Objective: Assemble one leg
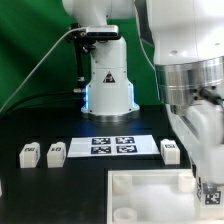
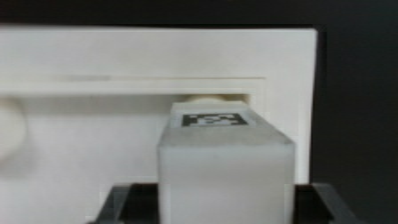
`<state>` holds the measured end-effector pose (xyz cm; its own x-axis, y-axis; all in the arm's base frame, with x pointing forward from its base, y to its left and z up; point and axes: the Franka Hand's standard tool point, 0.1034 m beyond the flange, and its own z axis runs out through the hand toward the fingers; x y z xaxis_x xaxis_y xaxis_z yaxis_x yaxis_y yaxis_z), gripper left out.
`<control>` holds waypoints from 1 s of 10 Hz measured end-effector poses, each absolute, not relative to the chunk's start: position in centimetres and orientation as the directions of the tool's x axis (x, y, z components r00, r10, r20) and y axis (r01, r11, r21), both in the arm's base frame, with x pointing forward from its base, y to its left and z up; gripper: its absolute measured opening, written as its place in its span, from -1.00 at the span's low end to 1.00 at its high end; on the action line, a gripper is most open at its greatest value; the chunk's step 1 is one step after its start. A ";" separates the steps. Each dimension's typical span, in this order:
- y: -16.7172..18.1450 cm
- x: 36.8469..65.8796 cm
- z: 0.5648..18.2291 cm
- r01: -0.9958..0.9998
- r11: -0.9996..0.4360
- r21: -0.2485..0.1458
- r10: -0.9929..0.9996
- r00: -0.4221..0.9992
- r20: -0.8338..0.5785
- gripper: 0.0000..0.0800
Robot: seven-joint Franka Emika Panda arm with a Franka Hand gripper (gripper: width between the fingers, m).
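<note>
Three small white legs sit on the black table (image 1: pixel 60 185). Going from the exterior view's left, the first leg (image 1: pixel 29 154) comes, then a second leg (image 1: pixel 56 152) just beside it. Next is the marker board (image 1: pixel 118 146), lying flat. A third leg (image 1: pixel 170 150) stands by its right end. Below lies the big white panel (image 1: pixel 150 192). At the far right, the gripper (image 1: pixel 207 190) reaches down over the panel. In the wrist view, the gripper (image 2: pixel 221 205) is closed around a fourth leg (image 2: pixel 221 150), which stands upright against the panel (image 2: pixel 107 60).

Even bright overhead light; exterior view a little soft, white parts glaring; wrist view soft, perhaps out of focus.
</note>
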<state>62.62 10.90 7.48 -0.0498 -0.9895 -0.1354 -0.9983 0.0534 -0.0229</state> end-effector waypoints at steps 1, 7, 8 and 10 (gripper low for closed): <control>10.9 62.6 7.5 -0.999 0.030 -0.025 -0.991 -0.026 -0.135 -0.26; 11.8 62.9 7.5 -0.813 -0.575 -0.097 -0.814 0.580 -0.031 0.58; 11.7 62.9 7.4 -0.734 -0.672 -0.100 -0.736 0.677 -0.018 0.62; 11.8 62.9 7.4 -0.565 -0.820 -0.095 -0.568 0.823 0.011 0.62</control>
<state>62.89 11.76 7.43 0.8227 -0.5683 0.0111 -0.5649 -0.8196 -0.0953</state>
